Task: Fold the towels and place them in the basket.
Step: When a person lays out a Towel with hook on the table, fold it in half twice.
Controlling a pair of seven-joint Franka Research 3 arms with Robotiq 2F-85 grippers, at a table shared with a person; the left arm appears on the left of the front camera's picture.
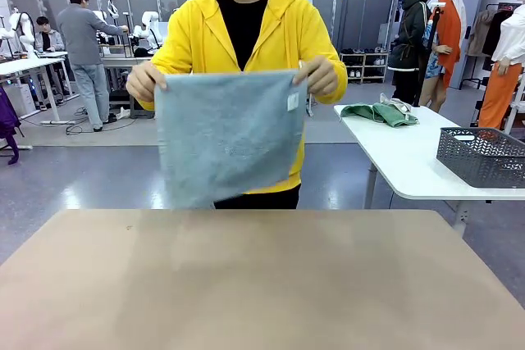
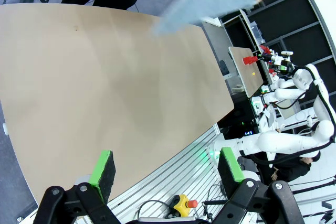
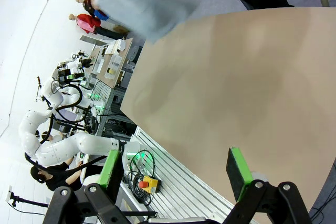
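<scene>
Front view: the blue-grey towel (image 1: 225, 141) hides the middle of the person (image 1: 193, 38).

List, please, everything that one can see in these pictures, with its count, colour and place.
brown table: one, light brown, in front of the robot
white side table: one, white, beyond the brown table at picture right
blue-grey towel: one, pale blue-grey, held up spread out beyond the brown table's far edge
green towel: one, green, crumpled on the white side table
basket: one, dark grey, on the white side table, apart from the green towel
person's right hand: one, grips a top corner of the blue-grey towel
person's left hand: one, grips the other top corner
left gripper: one, black with green pads, open, holds nothing
right gripper: one, black with green pads, open, holds nothing
</scene>
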